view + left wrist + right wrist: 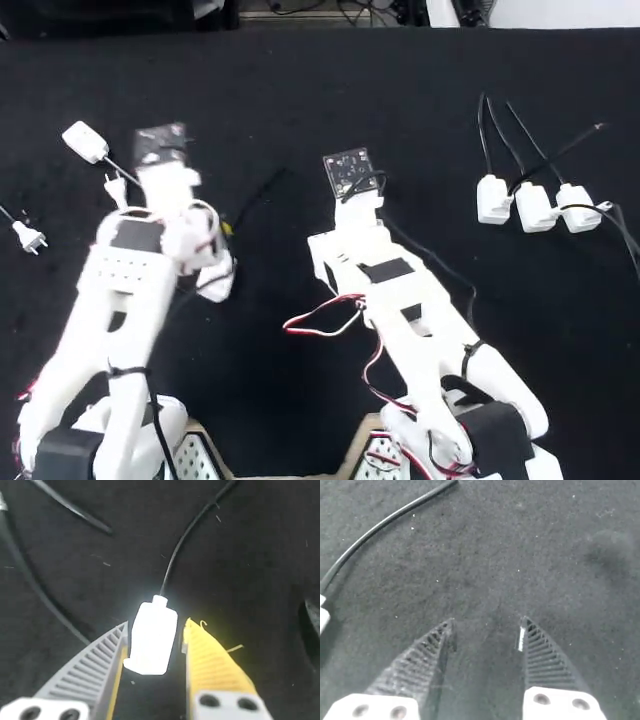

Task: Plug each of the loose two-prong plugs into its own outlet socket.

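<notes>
left gripper point(157, 623): is hanging low over the black cloth point(300, 80), straddling a white block point(151, 640).
left fingers: are standing narrow, just wider than the block. The grey finger point(107, 655) is touching its edge, and the yellow finger point(210, 665) is sitting just beside it with a sliver of gap. Can't tell if they are actually clamping.
white block: is lying flat between the two fingers, its black cable point(185, 540) running off from the far end.
right gripper point(488, 620): is hovering over bare cloth with its fingers part open, holding nothing.
thin cable point(385, 522): is crossing the cloth beyond the right gripper.
outlet sockets point(533, 207): three white ones are sitting in a row at the table's right side, each on a black lead, well apart from both arms.
loose plug point(30, 238): is lying at the table's left edge, far from the sockets.
second plug point(115, 188): is lying just beside the left arm point(125, 280).
far-left block point(85, 142): is lying near the left arm's tip. It's not the one between the fingers.
</notes>
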`<state>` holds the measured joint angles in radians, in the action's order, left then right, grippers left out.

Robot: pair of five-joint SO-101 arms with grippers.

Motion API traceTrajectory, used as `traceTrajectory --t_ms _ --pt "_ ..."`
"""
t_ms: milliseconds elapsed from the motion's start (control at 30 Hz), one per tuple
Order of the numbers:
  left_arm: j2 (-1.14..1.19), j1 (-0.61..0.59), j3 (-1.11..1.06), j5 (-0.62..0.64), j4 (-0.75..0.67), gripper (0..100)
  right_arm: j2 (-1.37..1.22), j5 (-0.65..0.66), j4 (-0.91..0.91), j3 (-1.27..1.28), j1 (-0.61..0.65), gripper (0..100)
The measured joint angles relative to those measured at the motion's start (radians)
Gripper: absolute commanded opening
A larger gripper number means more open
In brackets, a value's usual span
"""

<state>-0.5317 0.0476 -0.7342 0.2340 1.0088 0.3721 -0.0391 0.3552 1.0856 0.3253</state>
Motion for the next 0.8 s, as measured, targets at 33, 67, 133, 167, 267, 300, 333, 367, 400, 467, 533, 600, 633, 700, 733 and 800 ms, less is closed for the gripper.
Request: traceTrajectory --t_ms 33,67,133,167,267,300,333,367,400,467,533,600,633,700,733,800 --pt "0.000 -0.023 0.032 0.000 0.029 18 0.000 0.000 0.000 0.000 0.000 19.4" --pt "0.000 -0.044 0.066 0.000 0.063 18 0.000 0.000 0.000 0.000 0.000 19.4" --pt "0.000 -0.081 0.133 -0.031 0.137 18 0.000 0.000 0.000 0.000 0.000 19.4" --pt "0.000 -0.098 0.163 -0.061 0.172 18 0.000 0.000 0.000 0.000 0.000 19.4" --pt "0.000 -0.141 0.187 -0.218 0.250 18 0.000 0.000 0.000 0.000 0.000 19.4" --pt "0.000 -0.150 0.183 -0.276 0.267 18 0.000 0.000 0.000 0.000 0.000 19.4" --pt "0.000 -0.155 0.166 -0.331 0.275 18 0.000 0.000 0.000 0.000 0.000 19.4" --pt "0.000 -0.155 0.140 -0.381 0.279 18 0.000 0.000 0.000 0.000 0.000 19.4" --pt "0.000 -0.152 0.107 -0.414 0.279 18 0.000 0.000 0.000 0.000 0.000 19.4" --pt "0.000 -0.130 0.037 -0.442 0.253 18 0.000 0.000 0.000 0.000 0.000 19.4" --pt "0.000 -0.107 -0.044 -0.450 0.183 18 0.000 0.000 0.000 0.000 0.000 19.4" --pt "0.000 -0.100 -0.124 -0.453 0.074 18 0.000 0.000 0.000 0.000 0.000 19.4" --pt "0.000 -0.100 -0.163 -0.453 0.017 18 0.000 0.000 0.000 0.000 0.000 19.4" --pt "0.000 -0.110 -0.213 -0.454 -0.086 18 0.000 0.000 0.000 0.000 0.000 19.4" --pt "0.000 -0.120 -0.224 -0.454 -0.126 18 0.000 0.000 0.000 0.000 0.000 19.4" --pt "0.000 -0.144 -0.230 -0.454 -0.163 18 0.000 0.000 0.000 0.000 0.000 19.4"
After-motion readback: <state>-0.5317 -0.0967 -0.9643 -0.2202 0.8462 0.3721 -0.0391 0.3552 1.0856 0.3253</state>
